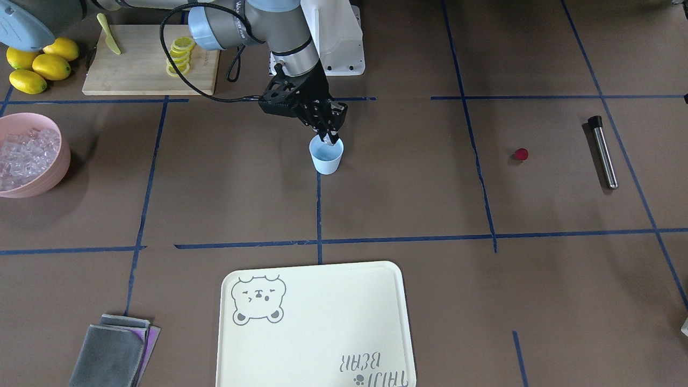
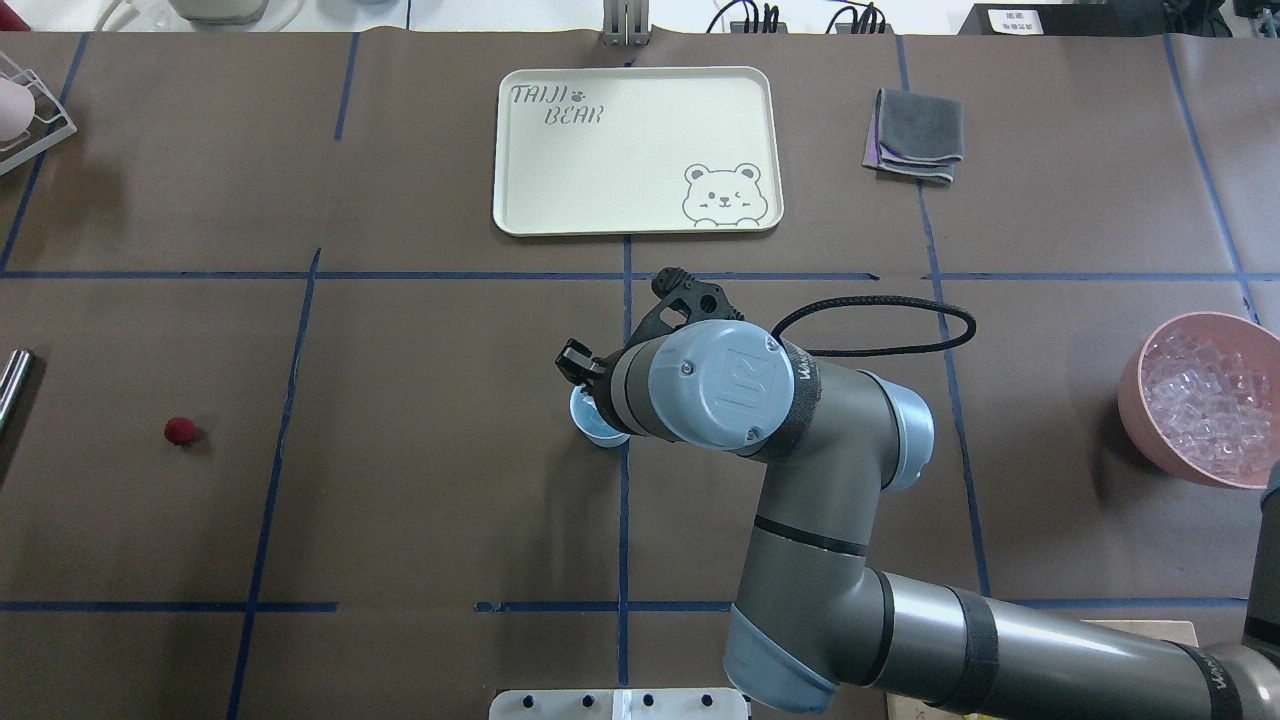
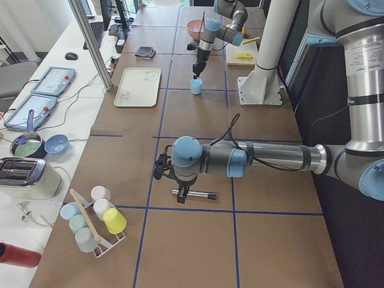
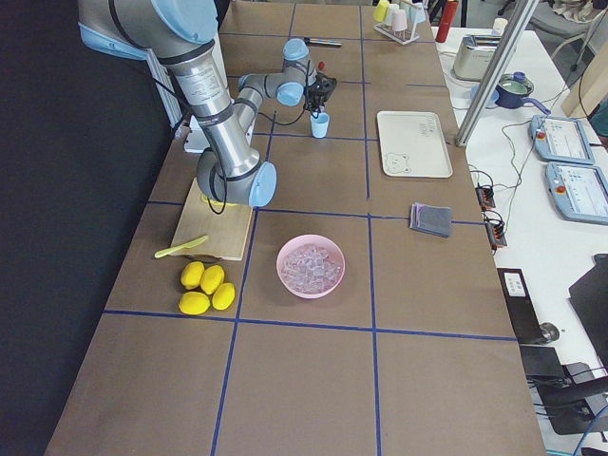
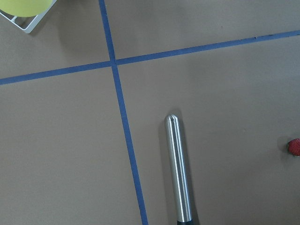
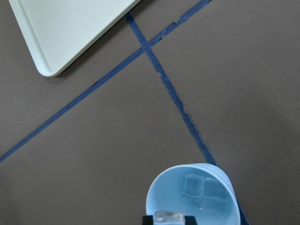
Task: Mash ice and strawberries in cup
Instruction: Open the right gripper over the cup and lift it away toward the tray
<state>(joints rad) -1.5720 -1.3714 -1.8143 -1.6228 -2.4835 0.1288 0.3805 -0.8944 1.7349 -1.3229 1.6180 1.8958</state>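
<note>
Right gripper (image 1: 329, 141) poised just over cup (image 1: 326, 158) mouth, fingers pinched narrow on ice cube (image 6: 169, 217). Loose ice (image 6: 196, 186) seen lying at cup bottom, directly below. Strawberry (image 1: 521, 155) seen on table, well apart from cup, near steel muddler (image 1: 604, 153). Left gripper (image 3: 162, 170) hung above muddler; its opening cannot be told.

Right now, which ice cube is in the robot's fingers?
The single ice cube pinched in the fingers of the right gripper, just above the cup. The other cubes lie in the cup's bottom or heaped in the pink bowl.
</note>
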